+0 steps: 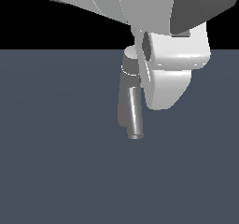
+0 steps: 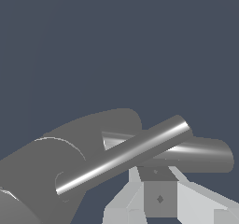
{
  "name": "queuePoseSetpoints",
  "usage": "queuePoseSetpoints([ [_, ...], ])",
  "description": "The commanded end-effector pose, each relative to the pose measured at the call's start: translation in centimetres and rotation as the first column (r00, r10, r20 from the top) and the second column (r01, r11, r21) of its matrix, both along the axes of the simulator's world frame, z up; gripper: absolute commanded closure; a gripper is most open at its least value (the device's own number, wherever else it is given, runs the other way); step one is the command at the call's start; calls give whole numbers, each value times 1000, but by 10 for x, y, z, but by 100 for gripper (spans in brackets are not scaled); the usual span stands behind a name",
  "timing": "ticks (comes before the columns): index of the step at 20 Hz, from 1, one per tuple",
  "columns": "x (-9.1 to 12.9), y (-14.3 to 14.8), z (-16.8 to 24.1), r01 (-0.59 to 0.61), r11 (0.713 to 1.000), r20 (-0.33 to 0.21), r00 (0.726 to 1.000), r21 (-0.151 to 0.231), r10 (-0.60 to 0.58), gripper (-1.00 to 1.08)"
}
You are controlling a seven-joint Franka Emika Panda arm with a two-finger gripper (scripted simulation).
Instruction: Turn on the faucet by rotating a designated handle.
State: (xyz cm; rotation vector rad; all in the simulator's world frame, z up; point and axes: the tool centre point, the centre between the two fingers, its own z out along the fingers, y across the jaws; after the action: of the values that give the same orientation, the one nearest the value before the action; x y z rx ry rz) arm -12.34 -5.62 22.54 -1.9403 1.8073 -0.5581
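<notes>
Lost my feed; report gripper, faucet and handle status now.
Gripper beside faucet, state unclear. Handle close, contact unconfirmed. Nothing else in the way.

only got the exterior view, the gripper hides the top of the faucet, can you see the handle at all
Observer: Yes. In the wrist view the handle is a thin shiny rod crossing in front of the thicker spout.

Operator: are the jaws on it

Observer: Cannot tell. Only a small grey and white part of the gripper shows close to the rod, and no contact is visible.

Operator: where does the rod start

Observer: One end sits against the faucet body; the other end is free.
</notes>
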Motion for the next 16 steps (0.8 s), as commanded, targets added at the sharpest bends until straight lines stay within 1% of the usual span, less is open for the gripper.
queuePoseSetpoints([
  [1,5,-18,3,27,1000,1,1000,1,-27,108],
  [16,31,-66,20,51,999,-3,999,3,-51,108],
])
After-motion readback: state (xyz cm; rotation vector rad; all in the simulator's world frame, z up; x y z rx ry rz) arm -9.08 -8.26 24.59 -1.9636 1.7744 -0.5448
